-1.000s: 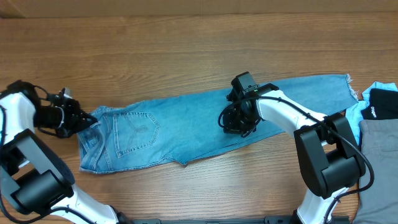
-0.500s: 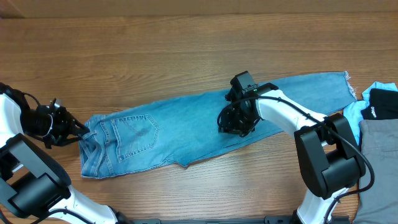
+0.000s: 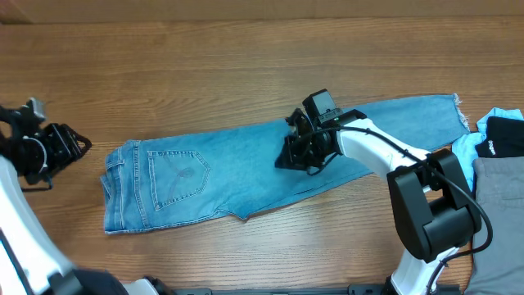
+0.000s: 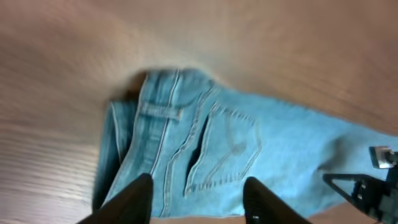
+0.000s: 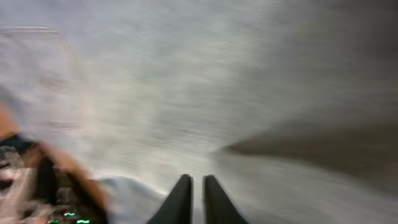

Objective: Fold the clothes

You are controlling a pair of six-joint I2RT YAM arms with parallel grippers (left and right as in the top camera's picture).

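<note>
The light-blue denim jeans (image 3: 246, 168) lie flat across the wooden table, waistband and stitched back pockets (image 3: 176, 172) at the left, frayed hem (image 3: 454, 105) at the far right. My left gripper (image 3: 82, 146) hangs open just left of the waistband, not touching it. In the left wrist view the open left gripper (image 4: 199, 180) frames the jeans' waist (image 4: 186, 143) with nothing between the fingers. My right gripper (image 3: 281, 162) hovers just above the leg at mid-length. In the blurred right wrist view the right gripper (image 5: 192, 179) is shut over denim (image 5: 186, 93); whether cloth is pinched is unclear.
At the right table edge lie a black garment (image 3: 503, 135), a pale-blue one (image 3: 465, 152) and a grey one (image 3: 499, 205). Bare wood (image 3: 246, 65) stretches behind the jeans.
My left gripper let go of the waistband, opened and drew back to the left. My right gripper shifted a little left along the leg. The jeans lie about where they were.
</note>
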